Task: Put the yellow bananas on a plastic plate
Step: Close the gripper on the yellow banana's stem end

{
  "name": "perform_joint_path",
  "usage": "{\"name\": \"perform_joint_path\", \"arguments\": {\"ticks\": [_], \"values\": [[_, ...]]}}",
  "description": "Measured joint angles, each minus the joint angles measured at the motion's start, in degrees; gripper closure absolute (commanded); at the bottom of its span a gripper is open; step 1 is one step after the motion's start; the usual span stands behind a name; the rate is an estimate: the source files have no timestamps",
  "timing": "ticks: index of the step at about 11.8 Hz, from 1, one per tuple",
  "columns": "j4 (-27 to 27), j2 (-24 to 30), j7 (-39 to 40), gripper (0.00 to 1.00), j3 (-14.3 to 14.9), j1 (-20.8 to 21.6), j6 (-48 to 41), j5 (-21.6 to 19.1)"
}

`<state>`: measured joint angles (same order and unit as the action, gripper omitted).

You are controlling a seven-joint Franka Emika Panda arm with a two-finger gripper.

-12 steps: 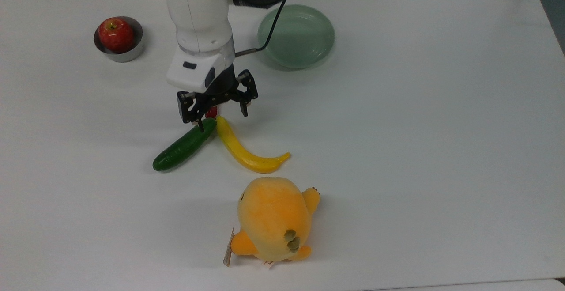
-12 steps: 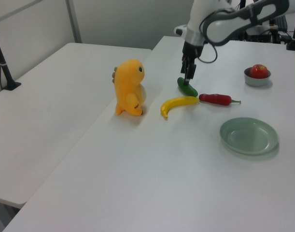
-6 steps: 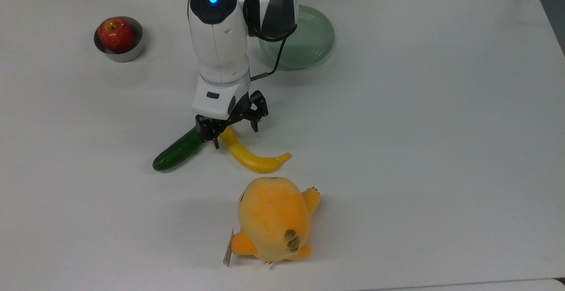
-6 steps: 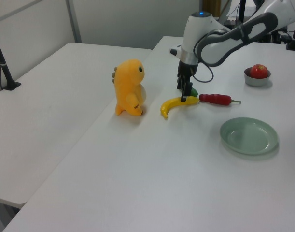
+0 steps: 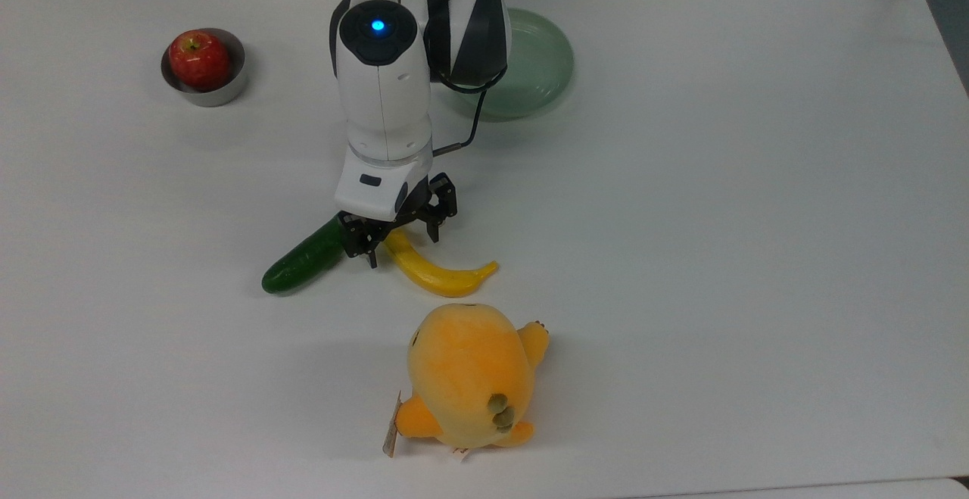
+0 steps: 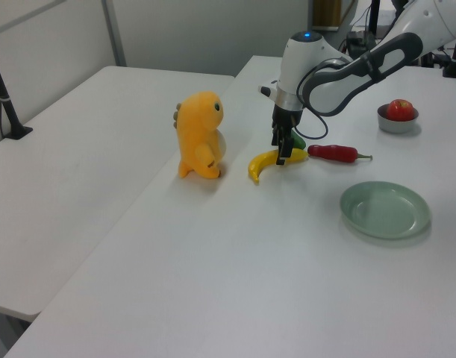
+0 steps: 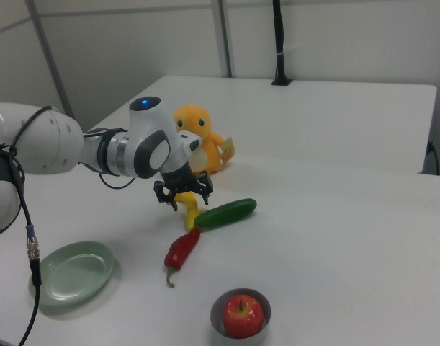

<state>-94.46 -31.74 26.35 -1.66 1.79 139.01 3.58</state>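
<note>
Since a second ago my arm has travelled from above the cucumber's end to the banana's tip end, and lower. I see the white table (image 5: 719, 219) carrying everything. My white Franka arm (image 5: 384, 82) leans over the middle of it. An orange-yellow plush toy (image 5: 469, 374) stands near the banana's stem end. A round pale green plastic plate (image 5: 534, 60) lies bare, well apart from the banana. A dark green cucumber (image 5: 299, 260) lies just beside the banana's tip end. The slim glossy yellow banana (image 5: 439, 276) lies on the table. My black two-finger gripper (image 5: 401, 245) is spread open, its fingers straddling the banana's tip end. A small steel bowl (image 5: 216, 90) holds a red apple (image 5: 198, 58). A red chilli pepper (image 6: 333, 153) lies past the cucumber.
</note>
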Motion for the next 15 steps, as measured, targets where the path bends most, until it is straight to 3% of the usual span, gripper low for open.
{"name": "perform_joint_path", "arguments": {"ticks": [2, 4, 5, 6, 15], "values": [[0.05, -0.07, -0.04, 0.35, 0.00, 0.00, 0.00, 0.00], [0.05, -0.10, -0.08, 0.54, 0.00, 0.00, 0.00, 0.00], [0.05, -0.11, -0.08, 0.68, 0.00, 0.00, 0.00, 0.00], [0.06, -0.12, -0.12, 0.90, 0.00, 0.00, 0.00, 0.00], [0.92, 0.03, -0.86, 0.93, -0.01, 0.00, 0.00, 0.00]]}}
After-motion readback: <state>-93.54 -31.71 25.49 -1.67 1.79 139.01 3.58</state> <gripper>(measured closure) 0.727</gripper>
